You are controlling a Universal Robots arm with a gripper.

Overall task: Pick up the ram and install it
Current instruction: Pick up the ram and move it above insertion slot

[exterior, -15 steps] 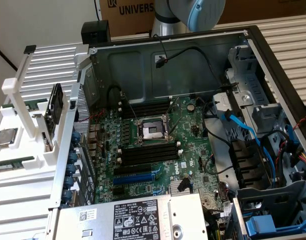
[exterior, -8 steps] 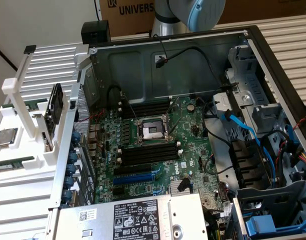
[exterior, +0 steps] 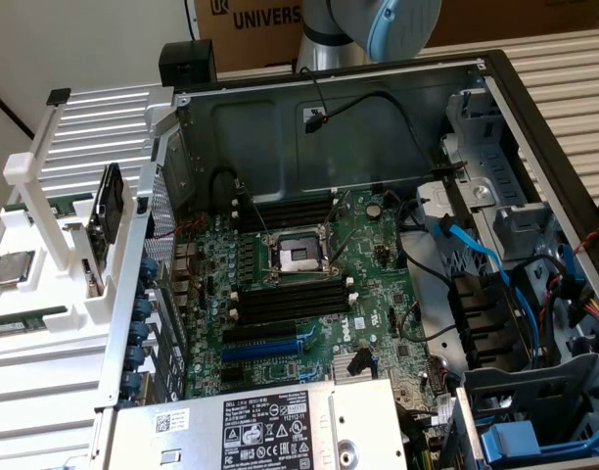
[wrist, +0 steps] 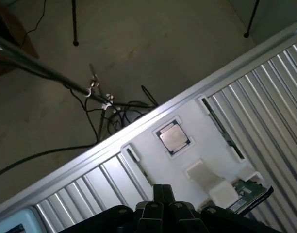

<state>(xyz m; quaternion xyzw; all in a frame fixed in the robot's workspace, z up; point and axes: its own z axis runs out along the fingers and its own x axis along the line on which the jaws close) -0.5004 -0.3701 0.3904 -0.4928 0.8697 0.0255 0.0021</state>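
**Exterior view.** An open computer case (exterior: 495, 108) lies on its side with a green motherboard (exterior: 309, 323) flat inside. The processor socket (exterior: 295, 257) sits near the board's centre. Long black memory slots lie at its twelve o'clock (exterior: 285, 211) and its six o'clock (exterior: 290, 299). A grey power supply (exterior: 260, 426) is at the board's six o'clock, and blue cables (exterior: 476, 257) run at its three o'clock. The robot arm (exterior: 378, 24) stands at twelve o'clock, beyond the case's far wall and in front of a cardboard box (exterior: 270, 20).

At the case's nine o'clock, on the exterior view's left, is a white tray (exterior: 30, 294). A square processor chip (exterior: 11, 266) rests in its middle. The ram (exterior: 25, 321) lies on edge in a narrow groove at the chip's six o'clock, well apart from the arm. A second green stick (exterior: 55, 206) lies at the chip's twelve o'clock. A drive (exterior: 109, 220) stands on edge at the chip's two o'clock.

**Wrist view.** The gripper (wrist: 160, 208) looks down on the tray (wrist: 206, 141) from well apart. I cannot tell whether it is released or clenched. The chip (wrist: 173, 137) lies between two grooves. One holds the ram (wrist: 139, 167) and the other holds the second stick (wrist: 221, 128), whose end is near the drive (wrist: 248, 193). The tray rests on a ribbed metal tabletop (wrist: 265, 82). Beyond the tabletop's edge, loose black cables (wrist: 114, 104) trail over the floor (wrist: 153, 48).
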